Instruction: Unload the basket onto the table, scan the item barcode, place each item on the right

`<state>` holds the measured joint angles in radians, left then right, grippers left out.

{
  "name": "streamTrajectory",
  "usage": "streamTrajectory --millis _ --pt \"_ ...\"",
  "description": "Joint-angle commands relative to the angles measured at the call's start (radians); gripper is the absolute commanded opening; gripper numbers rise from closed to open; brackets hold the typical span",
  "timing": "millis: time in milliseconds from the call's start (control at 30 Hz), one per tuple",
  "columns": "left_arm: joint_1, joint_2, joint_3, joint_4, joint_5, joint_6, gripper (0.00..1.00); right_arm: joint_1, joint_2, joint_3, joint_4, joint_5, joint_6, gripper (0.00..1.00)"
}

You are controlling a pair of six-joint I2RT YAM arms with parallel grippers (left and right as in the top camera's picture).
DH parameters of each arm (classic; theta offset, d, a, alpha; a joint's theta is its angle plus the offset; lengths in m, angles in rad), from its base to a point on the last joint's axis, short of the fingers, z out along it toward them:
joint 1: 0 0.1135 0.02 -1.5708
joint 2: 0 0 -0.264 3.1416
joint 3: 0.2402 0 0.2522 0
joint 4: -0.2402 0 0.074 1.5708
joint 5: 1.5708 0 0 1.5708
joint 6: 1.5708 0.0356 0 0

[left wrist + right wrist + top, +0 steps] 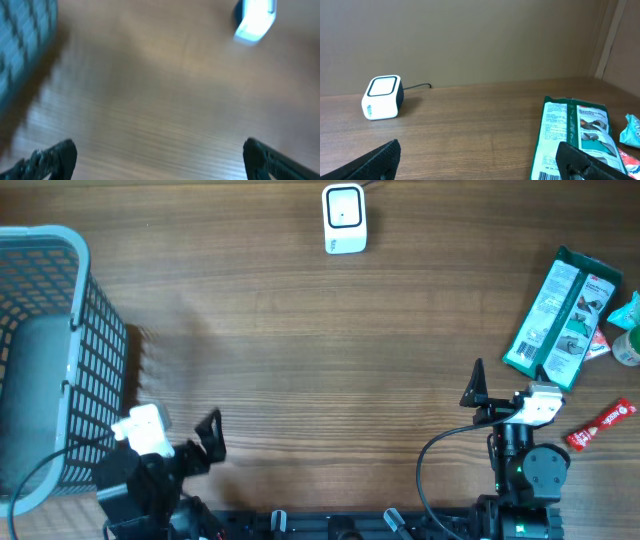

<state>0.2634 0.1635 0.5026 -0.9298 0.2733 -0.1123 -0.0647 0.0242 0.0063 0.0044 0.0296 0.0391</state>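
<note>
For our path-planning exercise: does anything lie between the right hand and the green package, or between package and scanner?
Nothing visible: bare table alone separates right hand from green package, and package from white scanner.

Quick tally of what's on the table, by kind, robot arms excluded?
Scanner: 1
Basket: 1
Green packet: 1
Red wrapper: 1
Teal packet, partly cut off: 1
Jar: 1
Red-and-white packet: 1
Total: 7, possibly more at the right edge, out of frame.

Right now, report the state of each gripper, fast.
Left gripper: open, holding nothing.
Right gripper: open, holding nothing.
</note>
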Motion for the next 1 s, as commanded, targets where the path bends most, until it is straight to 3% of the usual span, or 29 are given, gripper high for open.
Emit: streamTrajectory --millis 0,100,233,467,767,967 --pt "-0.064 -0.009 -0.030 0.267 0.049 -0.015 1.00 -0.006 0.005 -0.001 0.003 -0.011 -0.013 1.00" --pt "-0.157 -0.015 -0.174 0.600 -0.006 0.077 1.00 -0.006 0.005 -0.001 0.003 -0.011 -0.013 1.00" --pt "-0.177 -0.067 -0.387 0.839 -0.006 0.132 1.00 -0.006 0.005 -0.001 0.003 -0.011 -0.013 1.00" --pt "-0.177 -0.122 -0.487 0.852 -0.062 0.131 1.00 -0.006 0.005 -0.001 0.003 -0.011 -0.013 1.00" --pt "-0.177 -0.160 -0.497 0.915 -0.066 0.101 1.00 -0.006 0.005 -0.001 0.003 -0.011 -0.013 1.00" --pt "-0.184 -0.159 -0.497 0.871 -0.073 0.071 1.00 -0.006 0.005 -0.001 0.003 -0.012 -0.013 1.00"
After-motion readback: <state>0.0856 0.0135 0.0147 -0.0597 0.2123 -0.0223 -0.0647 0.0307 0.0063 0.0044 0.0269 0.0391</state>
